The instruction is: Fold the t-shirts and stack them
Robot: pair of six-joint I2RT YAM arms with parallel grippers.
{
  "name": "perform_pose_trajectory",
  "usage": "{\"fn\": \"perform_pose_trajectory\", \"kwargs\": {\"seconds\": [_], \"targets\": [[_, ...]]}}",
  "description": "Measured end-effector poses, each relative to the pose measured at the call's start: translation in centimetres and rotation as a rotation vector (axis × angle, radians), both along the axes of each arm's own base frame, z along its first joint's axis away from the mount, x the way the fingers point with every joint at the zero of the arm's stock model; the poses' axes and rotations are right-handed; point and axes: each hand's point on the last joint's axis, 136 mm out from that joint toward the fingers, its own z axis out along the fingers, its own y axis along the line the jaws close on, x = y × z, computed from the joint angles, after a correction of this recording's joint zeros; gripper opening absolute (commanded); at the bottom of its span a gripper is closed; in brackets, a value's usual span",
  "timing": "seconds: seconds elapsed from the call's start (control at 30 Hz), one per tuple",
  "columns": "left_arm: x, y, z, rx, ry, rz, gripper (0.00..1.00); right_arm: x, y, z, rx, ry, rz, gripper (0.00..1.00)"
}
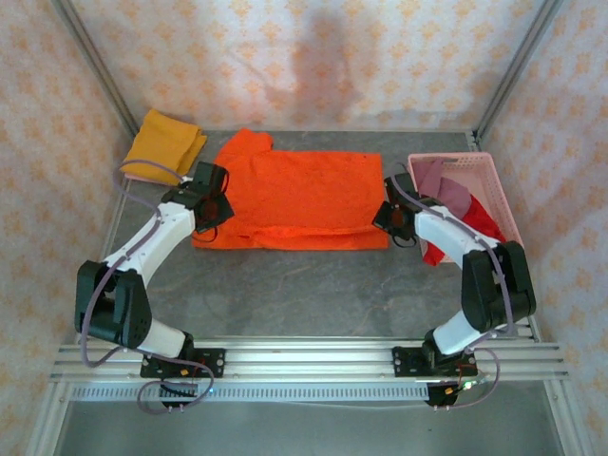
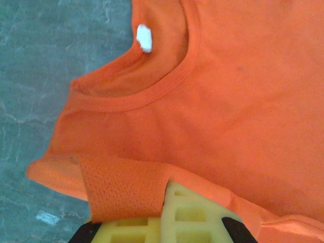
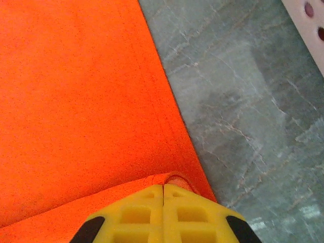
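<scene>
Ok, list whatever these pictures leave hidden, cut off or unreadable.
- Top view: the orange t-shirt's pinched spots lie under the left hand and right hand.
- Top view: the right arm covers part of the red t-shirt in the pink basket; how many shirts lie there is unclear.
- Left wrist view: the white collar label is too blurred to read.
- Right wrist view: the frame edge cuts off the basket.

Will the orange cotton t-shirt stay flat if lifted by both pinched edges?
Probably floppy: the orange cotton t-shirt curls over the left gripper. Between it and the right gripper, the middle would likely sag. Thin weave suggests little weight.
</scene>
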Motion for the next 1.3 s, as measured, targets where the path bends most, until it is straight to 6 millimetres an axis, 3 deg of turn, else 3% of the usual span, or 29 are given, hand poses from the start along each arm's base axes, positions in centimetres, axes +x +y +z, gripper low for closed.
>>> {"fn": "perform_pose_trajectory", "kwargs": {"seconds": [0.17,0.43,0.87,1.3], "targets": [[1.7,0.0,0.5,0.028,-0.011,-0.019,0.00,1.3,0.4,0.2,-0.002,-0.009,0.014,0.00],[3.6,0.1,-1.1,0.061,0.036,-0.050,0.00,2.6,0.6,0.7,-0.009,-0.025,0.029,0.00],[7.1,0.1,-0.3,0.094,0.011,-0.074,0.00,3.0,-0.7,0.3,-0.029,-0.021,-0.004,0.00],[10.0,0.7,-1.7,0.111,0.031,-0.067,0.00,3.5,-1.0,-0.4,-0.031,-0.011,-0.015,0.00]]}}
